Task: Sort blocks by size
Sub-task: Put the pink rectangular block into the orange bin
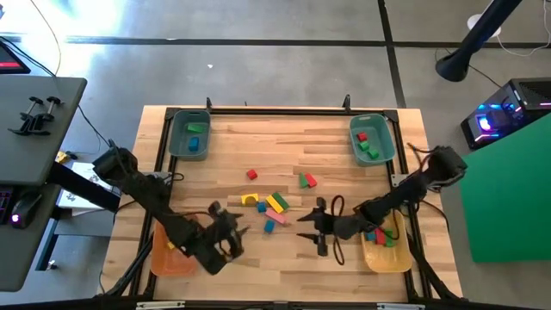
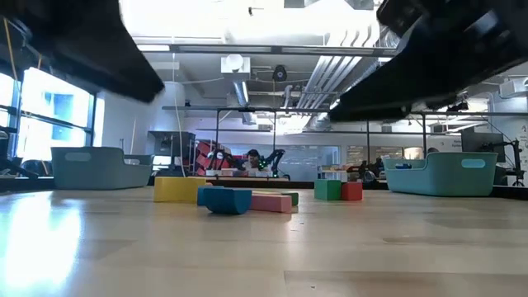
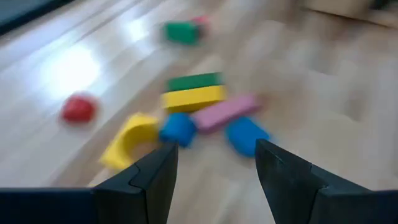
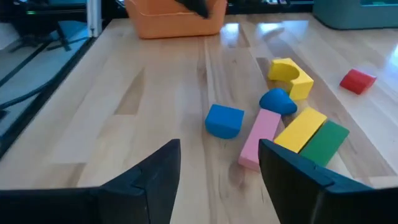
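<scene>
High view: the blocks [image 1: 274, 205] lie loose around the middle of the tabletop [image 1: 284, 267], more in the two teal bins [image 1: 190, 136] at the far corners. The left gripper [image 1: 231, 231] and right gripper [image 1: 312, 228] hover over the middle of the table, either side of the cluster.

Low view: a yellow block [image 2: 179, 189], blue block [image 2: 224, 200] and pink bar [image 2: 272, 202] rest mid-tabletop.

Left wrist view: fingers [image 3: 149, 180] apart, empty.

Right wrist view: fingers [image 4: 287, 177] apart, empty, facing an orange bin [image 4: 176, 18].
</scene>
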Action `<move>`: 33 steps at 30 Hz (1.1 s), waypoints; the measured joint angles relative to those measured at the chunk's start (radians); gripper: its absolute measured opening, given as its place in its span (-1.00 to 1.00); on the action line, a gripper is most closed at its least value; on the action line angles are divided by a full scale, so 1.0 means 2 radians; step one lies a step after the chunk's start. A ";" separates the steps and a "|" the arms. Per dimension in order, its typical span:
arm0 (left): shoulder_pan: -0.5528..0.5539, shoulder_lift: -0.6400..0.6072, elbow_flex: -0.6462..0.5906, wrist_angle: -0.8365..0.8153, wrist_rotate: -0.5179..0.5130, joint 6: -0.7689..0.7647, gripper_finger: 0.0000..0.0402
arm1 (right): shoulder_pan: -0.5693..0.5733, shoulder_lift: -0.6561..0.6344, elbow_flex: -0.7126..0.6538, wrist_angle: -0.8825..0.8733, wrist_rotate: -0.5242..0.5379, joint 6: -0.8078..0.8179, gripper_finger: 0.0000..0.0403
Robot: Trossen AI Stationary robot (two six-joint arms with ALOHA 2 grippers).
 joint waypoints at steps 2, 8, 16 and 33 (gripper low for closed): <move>0.017 0.000 -0.008 -0.024 0.005 -0.053 -0.01 | -0.004 0.016 0.000 0.020 -0.001 0.002 0.05; 0.105 0.001 -0.031 0.017 0.100 -0.016 -0.01 | 0.000 0.021 0.000 0.009 -0.003 0.005 0.05; 0.194 0.013 -0.034 0.266 0.244 0.417 -0.01 | 0.021 -0.072 0.000 -0.188 -0.002 0.054 0.05; 0.227 0.170 0.050 0.312 0.437 0.588 -0.01 | 0.032 -0.124 0.000 -0.273 0.048 0.111 0.05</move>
